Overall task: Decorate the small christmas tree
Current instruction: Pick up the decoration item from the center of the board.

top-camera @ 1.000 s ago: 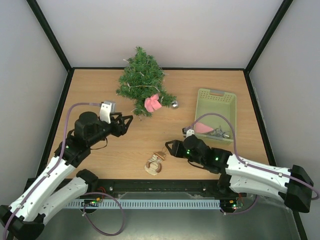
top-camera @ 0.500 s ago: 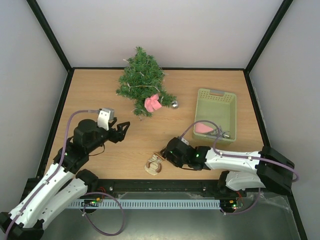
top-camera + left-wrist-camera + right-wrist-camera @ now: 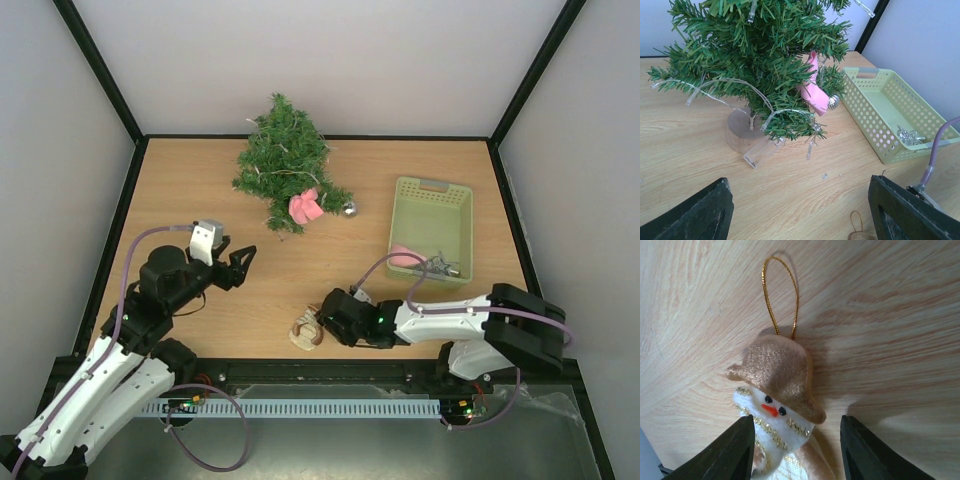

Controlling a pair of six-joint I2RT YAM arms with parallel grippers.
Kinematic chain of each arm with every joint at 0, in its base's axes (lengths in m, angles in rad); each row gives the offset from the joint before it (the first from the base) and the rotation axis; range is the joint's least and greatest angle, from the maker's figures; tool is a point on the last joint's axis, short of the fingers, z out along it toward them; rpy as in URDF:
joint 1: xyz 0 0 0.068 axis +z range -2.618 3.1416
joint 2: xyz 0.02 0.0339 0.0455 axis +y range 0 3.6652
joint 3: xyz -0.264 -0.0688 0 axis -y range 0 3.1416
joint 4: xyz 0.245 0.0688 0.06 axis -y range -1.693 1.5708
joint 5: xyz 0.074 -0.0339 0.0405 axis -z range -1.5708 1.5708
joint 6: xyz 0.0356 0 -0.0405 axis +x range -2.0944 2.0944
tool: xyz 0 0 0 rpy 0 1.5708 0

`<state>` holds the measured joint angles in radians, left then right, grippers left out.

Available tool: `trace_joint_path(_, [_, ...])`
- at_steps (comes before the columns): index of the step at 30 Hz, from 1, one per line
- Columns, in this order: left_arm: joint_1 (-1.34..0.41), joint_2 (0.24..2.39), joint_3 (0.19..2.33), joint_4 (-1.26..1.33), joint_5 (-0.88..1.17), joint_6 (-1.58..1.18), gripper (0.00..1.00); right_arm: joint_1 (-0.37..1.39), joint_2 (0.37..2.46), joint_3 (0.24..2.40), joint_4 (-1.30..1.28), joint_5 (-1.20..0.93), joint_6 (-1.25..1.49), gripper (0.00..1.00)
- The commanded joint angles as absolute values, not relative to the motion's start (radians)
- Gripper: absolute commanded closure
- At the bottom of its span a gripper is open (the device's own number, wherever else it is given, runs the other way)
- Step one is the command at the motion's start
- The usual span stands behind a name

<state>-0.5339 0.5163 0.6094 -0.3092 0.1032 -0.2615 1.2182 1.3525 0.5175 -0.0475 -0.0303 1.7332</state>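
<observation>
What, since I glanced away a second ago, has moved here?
The right gripper moved left and down to the snowman, jaws open either side of it, not gripping. The left gripper drew back slightly, open. The tree, basket and snowman stayed put.

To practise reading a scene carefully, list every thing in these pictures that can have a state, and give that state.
small christmas tree, upright, partly decorated.
pink ornament, hanging on the tree.
silver ball, hanging on the tree.
snowman ornament, lying flat, ungripped.
green basket, upright, partly filled.
left end effector, open, empty.
right end effector, open, straddling the snowman ornament.
</observation>
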Motion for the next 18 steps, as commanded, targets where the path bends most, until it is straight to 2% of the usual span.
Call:
trace_joint_path(1, [-0.538, 0.505, 0.596, -0.304, 0.097, -0.246, 0.26, 1.234, 1.421, 0.502, 0.053, -0.008, 1.750, 0.56])
trace_joint_path(2, [-0.537, 0.505, 0.596, -0.304, 0.097, -0.247, 0.26, 1.237, 1.442, 0.503, 0.073, -0.009, 1.733, 0.60])
trace_joint_path(5, [-0.537, 0.517, 0.596, -0.302, 0.115, -0.244, 0.28, 1.238, 1.511, 0.510, 0.082, -0.011, 1.701, 0.87])
trace_joint_path(7, [-0.537, 0.528, 0.600, -0.310, 0.118, -0.244, 0.30, 1.238, 1.514, 0.515, 0.115, -0.008, 1.668, 0.97])
trace_joint_path(13, [-0.537, 0.544, 0.607, -0.315, 0.125, -0.284, 0.40, 1.244, 1.378, 0.651, 0.005, 0.202, 1.417, 0.98])
trace_joint_path(18, [-0.538, 0.566, 0.658, -0.345, 0.231, -0.375, 0.42, 1.245, 1.199, 0.627, 0.161, 0.296, 1.141, 0.98])
